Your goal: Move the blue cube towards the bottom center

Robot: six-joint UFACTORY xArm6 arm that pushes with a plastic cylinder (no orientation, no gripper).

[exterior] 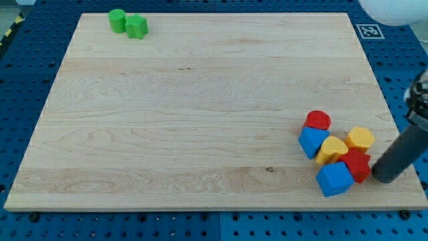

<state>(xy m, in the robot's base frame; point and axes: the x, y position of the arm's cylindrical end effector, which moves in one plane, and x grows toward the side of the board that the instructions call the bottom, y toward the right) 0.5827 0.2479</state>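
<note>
The blue cube (334, 179) sits near the view's bottom right of the wooden board (200, 114), at the lower end of a tight cluster. Touching it on its upper right is a red block (356, 165). Above are a yellow heart-like block (332, 149), a second blue block (312, 141), a red cylinder (318, 120) and a yellow block (360, 139). My tip (385, 178) is the lower end of the dark rod, just right of the red block and right of the blue cube, close to the board's right edge.
Two green blocks, a cylinder (118, 20) and a star-shaped one (137, 27), stand together at the view's top left. The board lies on a blue perforated table (401, 80). A white marker tag (368, 31) sits off the board's top right corner.
</note>
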